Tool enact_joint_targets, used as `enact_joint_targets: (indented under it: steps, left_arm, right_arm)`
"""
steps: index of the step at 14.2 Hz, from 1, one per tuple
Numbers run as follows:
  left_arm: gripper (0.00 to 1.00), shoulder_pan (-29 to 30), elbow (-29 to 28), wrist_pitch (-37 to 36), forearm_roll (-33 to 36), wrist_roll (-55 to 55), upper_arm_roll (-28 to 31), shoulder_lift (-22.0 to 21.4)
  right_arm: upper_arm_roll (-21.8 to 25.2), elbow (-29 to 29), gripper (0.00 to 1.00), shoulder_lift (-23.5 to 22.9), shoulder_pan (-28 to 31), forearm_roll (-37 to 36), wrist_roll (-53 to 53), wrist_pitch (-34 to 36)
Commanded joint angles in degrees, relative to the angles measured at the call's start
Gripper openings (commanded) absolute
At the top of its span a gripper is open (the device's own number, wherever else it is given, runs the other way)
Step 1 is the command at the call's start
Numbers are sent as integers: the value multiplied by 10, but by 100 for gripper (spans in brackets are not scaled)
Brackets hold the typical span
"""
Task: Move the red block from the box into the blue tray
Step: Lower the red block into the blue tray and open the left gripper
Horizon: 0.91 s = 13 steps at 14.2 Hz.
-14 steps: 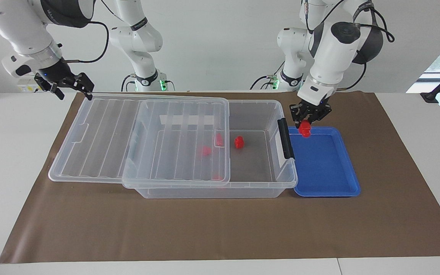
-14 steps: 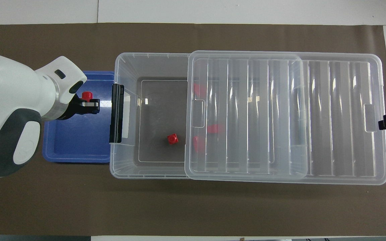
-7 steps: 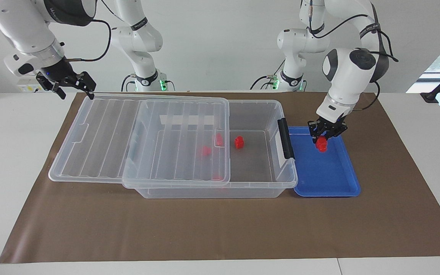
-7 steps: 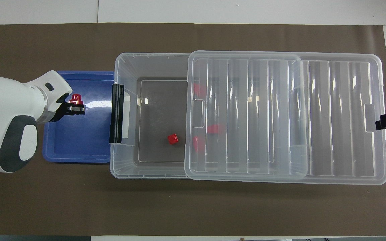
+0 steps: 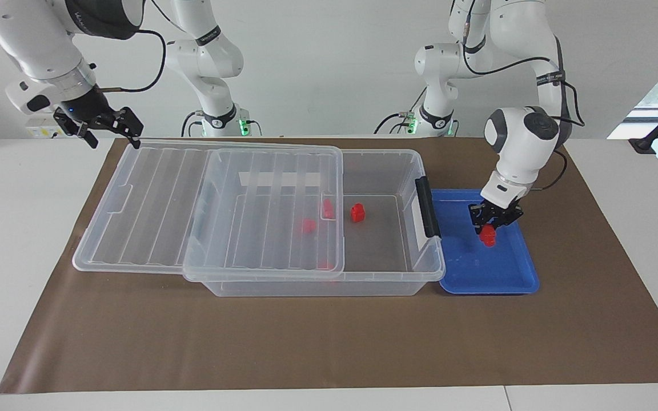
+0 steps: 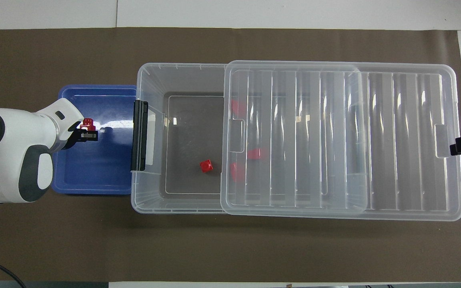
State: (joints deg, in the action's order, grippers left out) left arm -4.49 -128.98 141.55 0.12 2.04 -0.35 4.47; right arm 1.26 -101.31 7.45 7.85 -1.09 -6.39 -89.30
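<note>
At right of the facing frame, the left gripper (image 5: pixel 489 228) is clamped tight on the red block (image 5: pixel 487 236), low inside the blue tray (image 5: pixel 500 274) beside the box (image 5: pixel 386 274); upper left, the right gripper (image 5: pixel 109 128) waits with jaws spread, holding nothing

We can read no text, label, brand name, number or sign anywhere here. Dark bands on the white arms carry small pale marks that may be lettering, but we cannot make out any of it.
</note>
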Motion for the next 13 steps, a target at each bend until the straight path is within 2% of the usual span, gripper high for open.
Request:
enact_joint_targets:
  steps: [1, 5, 6, 7, 8, 9, 10, 12, 13]
  left_arm:
    - [0, 6, -15, 36, 6, 8, -5, 14]
    - [0, 2, -15, 60, 6, 5, -5, 35]
    - [0, 2, -15, 60, 6, 6, -5, 40]
    - [0, 2, -14, 54, 6, 3, -5, 41]
    - [56, 0, -12, 51, 6, 4, -5, 41]
    - [100, 0, -11, 50, 6, 1, -6, 39]
    - [100, 0, -8, 41, 6, 1, -6, 34]
    - [100, -1, 14, -6, 6, 1, -6, 25]
    - [100, -1, 28, -38, 6, 1, -8, 13]
  right_arm:
    - [13, -10, 100, 7, -4, -7, 4, -3]
    - [16, -11, 100, 7, -4, -7, 2, 0]
    - [22, -12, 96, 7, -4, -7, -4, -3]
    - [28, -12, 81, 7, -4, -8, -20, -7]
    - [37, -12, 55, 6, -4, -13, -53, -17]
    - [60, -12, 18, 4, -5, -23, -96, -35]
    - [81, -14, 0, -1, -6, -27, -127, -46]
    - [120, -56, 0, 1, -6, -33, -138, -102]
    - [124, -72, 0, 3, -6, -34, -139, -124]
